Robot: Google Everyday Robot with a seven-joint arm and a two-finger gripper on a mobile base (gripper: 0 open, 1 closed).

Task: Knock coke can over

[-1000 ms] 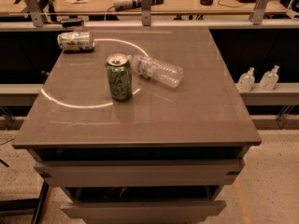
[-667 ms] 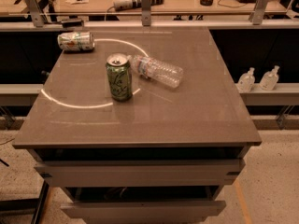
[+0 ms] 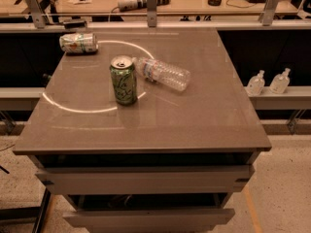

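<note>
Green can (image 3: 123, 80) stands beside a lying bottle (image 3: 163, 74); gripper is out of view.

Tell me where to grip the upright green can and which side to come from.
Grip the green can around its middle, spanning the round wall. It stands upright, so a level approach from the front or the left is probably best; the water bottle lies on its side close behind its right, crowding that side. The gripper is not in view.
</note>
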